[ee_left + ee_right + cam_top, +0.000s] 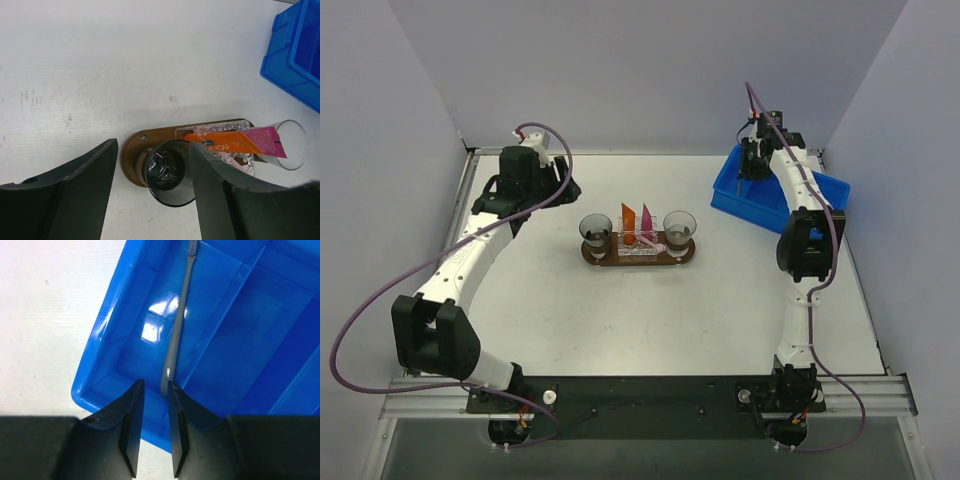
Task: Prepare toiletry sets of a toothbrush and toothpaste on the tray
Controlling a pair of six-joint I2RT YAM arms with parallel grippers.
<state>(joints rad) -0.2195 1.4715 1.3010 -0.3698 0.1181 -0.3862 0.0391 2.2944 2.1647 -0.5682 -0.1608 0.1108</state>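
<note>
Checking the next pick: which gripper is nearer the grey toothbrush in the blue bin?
Right. The right gripper is over the blue bin, jaws astride the handle end of the grey toothbrush; the left gripper is far off, beyond the tray.

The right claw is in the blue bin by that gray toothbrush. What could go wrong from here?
The right claw lines up on the very end of the gray toothbrush handle; gripped there, it may swing or slip out. The handle end lies close to a ridge in the blue bin, so a fingertip could catch there. The left claw hangs open near the dark cup on the tray; a careless move could tip it.
</note>
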